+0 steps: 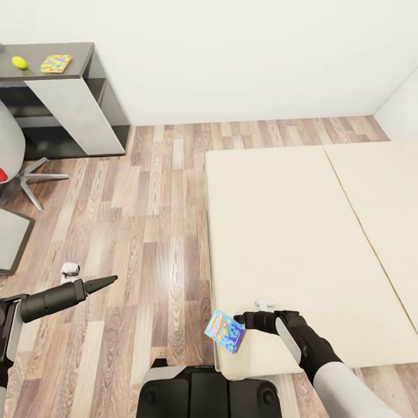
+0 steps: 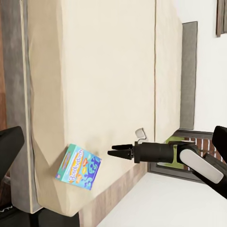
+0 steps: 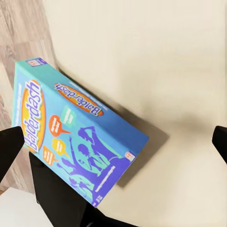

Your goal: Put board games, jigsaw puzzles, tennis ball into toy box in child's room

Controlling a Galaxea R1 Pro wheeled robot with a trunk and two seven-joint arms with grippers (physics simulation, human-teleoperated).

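Observation:
A small blue board game point(image 1: 225, 331) sits tilted at the near left corner of the cream bed point(image 1: 290, 232), partly over its edge. My right gripper point(image 1: 238, 319) is just right of the box, open, pointing at it. In the right wrist view the blue board game point(image 3: 80, 146) lies ahead between the spread fingers point(image 3: 9, 146). The left wrist view shows the board game point(image 2: 78, 166) and the right gripper point(image 2: 113, 152) beside it. My left gripper point(image 1: 111, 280) hangs open over the floor, far left of the bed. On the table point(image 1: 81, 58) lie the tennis ball point(image 1: 20, 62) and one jigsaw puzzle point(image 1: 56, 62).
Wood-plank floor point(image 1: 157, 232) runs between the desk and the bed. An office chair point(image 1: 26, 174) stands below the desk at the left edge. My dark base point(image 1: 203, 395) is at the bed's near corner. The grey headboard point(image 2: 189, 75) closes the bed's far end.

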